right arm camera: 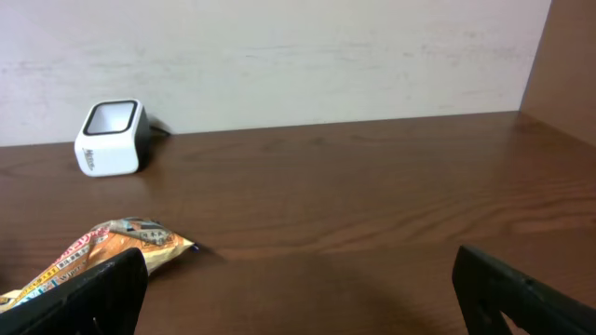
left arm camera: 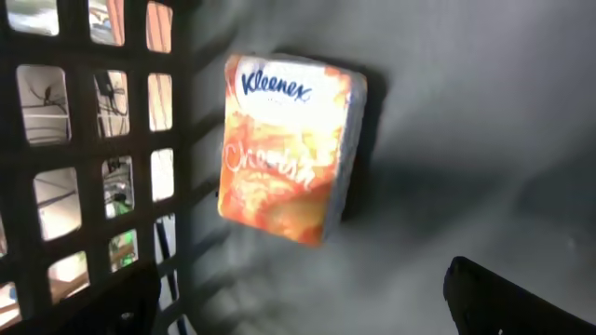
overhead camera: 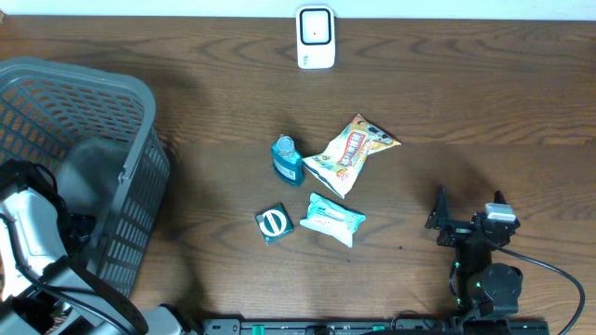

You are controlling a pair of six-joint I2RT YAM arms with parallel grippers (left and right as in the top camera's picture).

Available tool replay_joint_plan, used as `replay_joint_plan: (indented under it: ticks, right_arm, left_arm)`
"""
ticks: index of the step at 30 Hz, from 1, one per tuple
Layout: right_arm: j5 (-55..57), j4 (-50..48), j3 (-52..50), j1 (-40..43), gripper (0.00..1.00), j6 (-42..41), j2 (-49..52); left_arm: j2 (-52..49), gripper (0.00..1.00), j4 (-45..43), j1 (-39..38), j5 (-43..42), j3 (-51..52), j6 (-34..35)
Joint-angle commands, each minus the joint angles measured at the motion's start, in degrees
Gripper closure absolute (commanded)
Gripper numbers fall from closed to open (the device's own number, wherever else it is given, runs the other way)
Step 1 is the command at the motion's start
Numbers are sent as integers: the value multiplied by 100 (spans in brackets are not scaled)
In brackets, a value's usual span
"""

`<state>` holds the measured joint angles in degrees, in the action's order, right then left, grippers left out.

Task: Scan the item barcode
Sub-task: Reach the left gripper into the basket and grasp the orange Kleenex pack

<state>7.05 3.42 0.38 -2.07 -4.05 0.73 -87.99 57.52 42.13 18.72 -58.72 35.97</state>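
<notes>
left gripper (left arm camera: 298, 274): jaws spread wide with nothing between them. It's down inside the basket (overhead camera: 93, 76), and its own camera only catches the 2 dark fingertips at the bottom corners.
Kleenex pack (left arm camera: 284, 154): orange and white wrapper, logo side up. It lies flat on the grey basket floor right by the mesh wall, well clear of both fingers. No barcode shows on the side you can see.
basket: grey mesh, at the far left of the table (overhead camera: 484, 93). The left arm reaches down into it from the front corner.
right gripper (right arm camera: 298, 256): also wide open and empty. It sits well above the wood at the front right, facing the back wall and touching nothing.
scanner (overhead camera: 315, 37): small white box with a dark window, at the back edge of the table about mid-width. It stands on its own, well apart from both arms.
snack bag (overhead camera: 352, 152): crinkly yellow-orange pack lying in the middle of the table. It's the only loose item the right wrist view catches.
teal bottle (overhead camera: 287, 158): just to the left of the snack bag, next to its lower corner. Can't tell from above whether it's standing or lying down.
wipes packet (overhead camera: 333, 219): white and teal, lying flat just in front of the snack bag.
square teal item (overhead camera: 274, 223): just left of the wipes packet, with a white ring on top. It's too small to say what it is.
count: 4 things loose on the table and 1 in the basket, and neither gripper is holding any of them.
</notes>
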Motion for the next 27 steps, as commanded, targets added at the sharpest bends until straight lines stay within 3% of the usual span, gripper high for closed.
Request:
replay_joint_plan:
  ticks: [1, 5, 8, 16, 21, 27]
  right_arm:
    - [-13, 24, -7, -61, 1, 50, -24]
    - [-13, 24, -7, -61, 1, 50, -24]
    - [-13, 24, -7, -61, 1, 50, -24]
    - [-13, 24, -7, -61, 1, 50, -24]
    - [-13, 24, -7, -61, 1, 50, -24]
    - [-13, 24, -7, -61, 1, 50, -24]
  left_arm:
    - [31, 4, -136, 17, 256, 35, -31]
    - [31, 7, -271, 17, 256, 37, -28]
    - [2, 16, -348, 17, 256, 39, -26]
    - [-450, 16, -400, 20, 258, 44, -11]
    - [-940, 34, -428, 31, 258, 44, -9]
    - [-1401, 43, -435, 35, 278, 63, -7]
